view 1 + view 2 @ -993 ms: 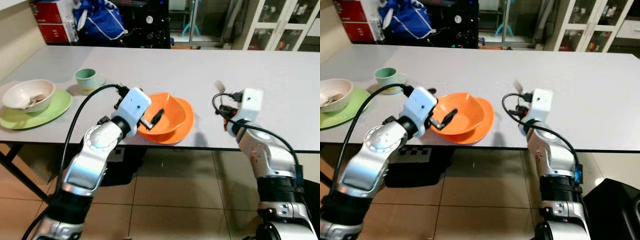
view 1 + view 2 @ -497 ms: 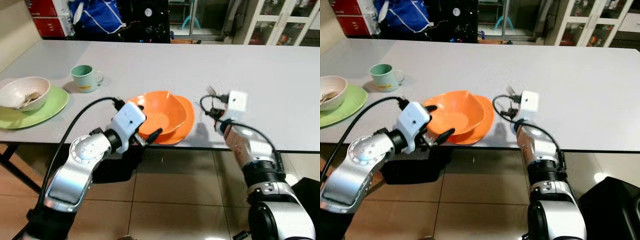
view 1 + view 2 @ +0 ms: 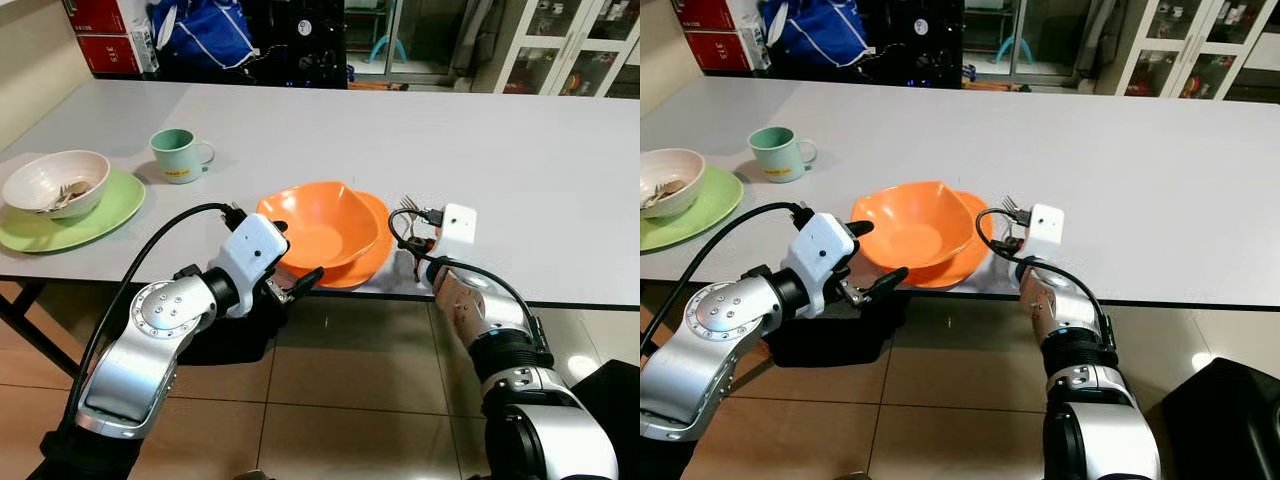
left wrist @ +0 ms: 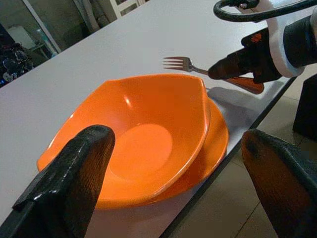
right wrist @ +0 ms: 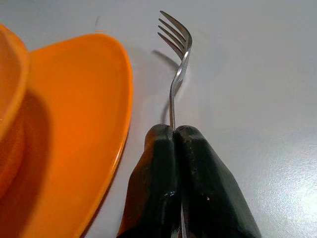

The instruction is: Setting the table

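Observation:
An orange bowl (image 3: 320, 230) sits in an orange plate (image 3: 371, 251) near the table's front edge. My left gripper (image 3: 290, 255) is open just in front of the bowl at the table edge, its two fingers spread wide to either side of the bowl (image 4: 143, 144) and holding nothing. My right gripper (image 3: 421, 237) is shut on the handle of a metal fork (image 5: 177, 69). It holds the fork low over the table just right of the plate (image 5: 74, 129), tines pointing away from me.
A green mug (image 3: 178, 155) stands at the back left. A white bowl (image 3: 55, 182) with something in it rests on a green plate (image 3: 105, 212) at the far left. Bare grey tabletop (image 3: 540, 170) stretches to the right. The tiled floor lies below the table edge.
My left gripper came off the bowl's rim and drew back to the table edge. My right gripper came down and in, bringing the fork beside the plate. The camera shifted too.

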Controlling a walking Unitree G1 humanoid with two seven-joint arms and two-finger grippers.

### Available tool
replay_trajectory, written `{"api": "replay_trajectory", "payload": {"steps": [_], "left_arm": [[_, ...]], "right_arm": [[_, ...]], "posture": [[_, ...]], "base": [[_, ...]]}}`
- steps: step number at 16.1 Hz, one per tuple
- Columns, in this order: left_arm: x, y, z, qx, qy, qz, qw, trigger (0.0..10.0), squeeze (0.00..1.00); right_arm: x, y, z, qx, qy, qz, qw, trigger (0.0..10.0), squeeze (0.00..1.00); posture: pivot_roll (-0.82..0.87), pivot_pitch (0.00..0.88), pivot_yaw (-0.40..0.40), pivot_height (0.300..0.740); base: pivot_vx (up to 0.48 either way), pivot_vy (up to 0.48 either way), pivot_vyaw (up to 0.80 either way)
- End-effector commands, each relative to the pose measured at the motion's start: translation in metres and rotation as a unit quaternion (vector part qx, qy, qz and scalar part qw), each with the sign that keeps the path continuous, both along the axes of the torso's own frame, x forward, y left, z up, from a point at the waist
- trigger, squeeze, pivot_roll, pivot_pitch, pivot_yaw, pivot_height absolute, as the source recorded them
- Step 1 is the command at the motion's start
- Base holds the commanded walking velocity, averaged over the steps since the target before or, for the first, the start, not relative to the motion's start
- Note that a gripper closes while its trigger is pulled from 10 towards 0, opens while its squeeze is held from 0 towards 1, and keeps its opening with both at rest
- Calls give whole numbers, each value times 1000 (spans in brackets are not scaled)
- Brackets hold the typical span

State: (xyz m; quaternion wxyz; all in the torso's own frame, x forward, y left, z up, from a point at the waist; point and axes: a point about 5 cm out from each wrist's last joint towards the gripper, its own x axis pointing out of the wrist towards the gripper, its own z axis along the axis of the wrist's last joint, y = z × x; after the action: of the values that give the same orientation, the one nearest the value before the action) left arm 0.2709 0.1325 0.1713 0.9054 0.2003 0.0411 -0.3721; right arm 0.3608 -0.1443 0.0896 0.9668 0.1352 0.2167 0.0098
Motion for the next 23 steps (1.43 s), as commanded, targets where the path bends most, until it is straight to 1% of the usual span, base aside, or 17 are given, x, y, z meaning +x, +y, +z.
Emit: {"api": "replay_trajectory", "payload": {"steps": [1, 4, 5, 6, 7, 8, 14, 15, 17, 18, 19, 20, 21, 23], "left_arm": [[-2, 0, 2, 3, -1, -3, 1000, 10000, 0], [-3, -1, 2, 2, 2, -5, 1000, 10000, 0], [-3, -2, 2, 1, 3, -7, 1000, 10000, 0], [-3, -2, 2, 1, 4, -8, 1000, 10000, 0], [-4, -3, 2, 0, 7, -14, 1000, 10000, 0], [-4, -3, 2, 0, 8, -15, 1000, 10000, 0], [-1, -3, 3, 1, 9, -19, 1000, 10000, 0], [2, -4, 6, 4, -7, -10, 1000, 10000, 0], [8, -2, 10, 9, -33, 18, 999, 10000, 0], [21, 3, 18, 5, -70, 86, 994, 10000, 0], [29, 9, 26, -13, -95, 148, 984, 10000, 0], [33, 14, 33, -39, -112, 188, 975, 10000, 0], [34, 16, 38, -56, -128, 210, 968, 10000, 0], [33, 13, 37, -58, -132, 217, 965, 10000, 0]], "right_arm": [[3, 1, 5, 3, -10, -2, 1000, 10000, 0], [3, 1, 2, 20, -1, -7, 1000, 10000, 0], [3, 2, 2, 34, 1, -7, 999, 10000, 47], [3, 2, 3, 36, 2, -7, 999, 10000, 47], [4, 3, 4, 40, 1, -9, 999, 10000, 859], [4, 3, 4, 42, 1, -9, 999, 10000, 1000], [8, 0, 11, 50, -8, -16, 999, 10000, 1000], [10, -6, 16, 27, -19, -18, 999, 10000, 0], [11, -10, 24, 1, -43, -16, 999, 10000, 0], [11, -14, 46, -14, -106, -16, 994, 10000, 0], [7, -16, 67, -15, -161, -19, 987, 10000, 0], [0, -17, 84, -12, -199, -21, 980, 10000, 0], [-12, -19, 103, -19, -238, -23, 971, 10000, 0], [-26, -20, 112, -24, -261, -24, 965, 10000, 0]], "posture": [[15, 0, -11, 740], [13, 0, -13, 740], [13, 0, -13, 740], [13, 0, -13, 740], [12, 0, -13, 740], [13, 0, -13, 740], [8, 0, -8, 740], [8, 0, -8, 740], [6, 0, -7, 740], [6, 0, -7, 740], [13, 0, -14, 740], [10, 0, -12, 740], [5, 0, -9, 740], [5, 0, -9, 740]], "base": [[0, 0, 0], [0, 0, 0], [0, 0, 0], [0, 0, 0], [0, 0, 0], [0, 0, 0], [0, 0, 0], [0, 0, 0], [0, 0, 0], [0, 0, 0], [0, 0, 0], [0, 0, 0], [0, 0, 0], [0, 0, 0]]}}
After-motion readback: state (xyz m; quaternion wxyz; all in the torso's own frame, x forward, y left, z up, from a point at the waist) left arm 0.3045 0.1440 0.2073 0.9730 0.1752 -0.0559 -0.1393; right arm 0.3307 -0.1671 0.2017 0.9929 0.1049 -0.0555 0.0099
